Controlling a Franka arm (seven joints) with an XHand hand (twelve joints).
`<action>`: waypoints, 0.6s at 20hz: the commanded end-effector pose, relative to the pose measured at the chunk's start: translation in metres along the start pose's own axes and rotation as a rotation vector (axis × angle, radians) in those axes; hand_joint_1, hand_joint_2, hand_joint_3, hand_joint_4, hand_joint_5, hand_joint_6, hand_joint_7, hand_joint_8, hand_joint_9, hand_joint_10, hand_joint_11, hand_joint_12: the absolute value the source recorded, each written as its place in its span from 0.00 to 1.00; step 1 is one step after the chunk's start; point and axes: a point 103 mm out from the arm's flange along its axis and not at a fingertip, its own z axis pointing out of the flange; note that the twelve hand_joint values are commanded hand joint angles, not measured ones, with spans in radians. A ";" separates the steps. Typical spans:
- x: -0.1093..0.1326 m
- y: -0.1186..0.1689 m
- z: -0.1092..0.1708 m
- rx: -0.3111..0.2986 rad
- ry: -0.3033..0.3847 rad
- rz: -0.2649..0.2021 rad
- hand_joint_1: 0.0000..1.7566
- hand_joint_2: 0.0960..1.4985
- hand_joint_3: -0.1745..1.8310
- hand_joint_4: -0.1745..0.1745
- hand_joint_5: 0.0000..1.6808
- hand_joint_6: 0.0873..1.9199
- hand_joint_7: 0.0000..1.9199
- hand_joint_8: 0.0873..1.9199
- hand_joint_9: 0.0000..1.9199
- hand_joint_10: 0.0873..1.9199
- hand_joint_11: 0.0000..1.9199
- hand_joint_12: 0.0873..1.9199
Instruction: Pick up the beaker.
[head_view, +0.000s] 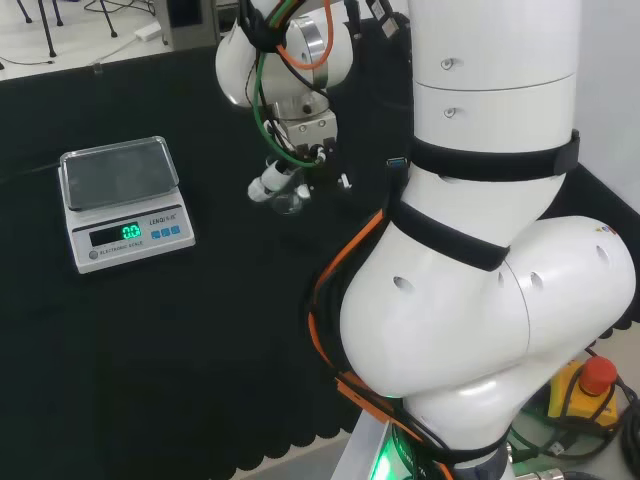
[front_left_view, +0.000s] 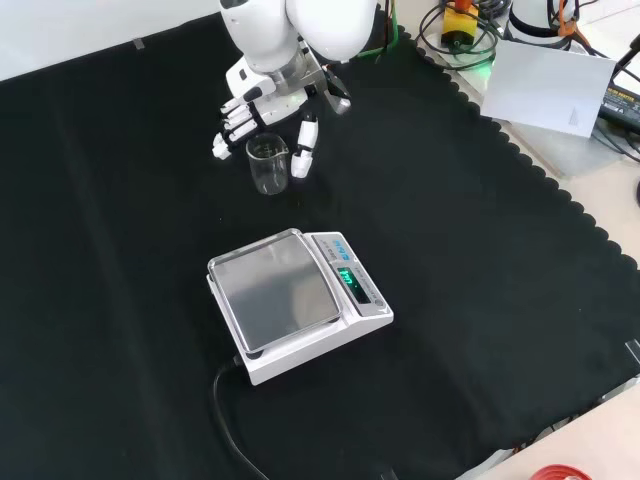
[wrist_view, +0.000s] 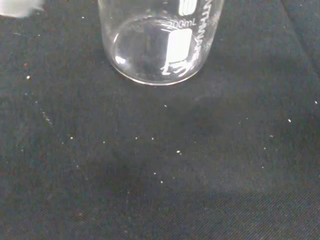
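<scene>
Here: beaker (front_left_view: 268, 164), clear glass, upright on the black-clothed surface (front_left_view: 480, 300), white graduation marks on its wall, seemingly empty. Front view places it just above the scale (front_left_view: 298, 302), apart from it. Hand (front_left_view: 262, 108) hangs right over and around the beaker: fingers (front_left_view: 232, 128) spread at its left, thumb (front_left_view: 304, 150) pointing down at its right, both close beside the glass. Contact can't be made out; fingers look fairly straight, not closed on it. Head view: hand below the arm's white links.

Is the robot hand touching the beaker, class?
Cannot tell. In the front view the robot hand brackets the beaker, fingers one side, thumb the other, but neither contact nor a gap shows plainly.
</scene>
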 end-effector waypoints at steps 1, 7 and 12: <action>0.002 0.004 0.004 -0.047 0.016 -0.009 0.43 0.46 0.12 0.76 0.10 0.00 0.08 0.34 0.24 0.41 0.15 0.77; 0.017 0.013 0.010 -0.114 0.009 0.000 0.60 0.39 0.28 0.71 0.32 0.39 0.35 0.45 0.59 0.27 0.54 0.54; 0.023 0.023 0.014 -0.139 0.000 0.009 0.68 0.33 0.41 0.59 0.43 0.57 0.43 0.53 0.67 0.23 0.68 0.41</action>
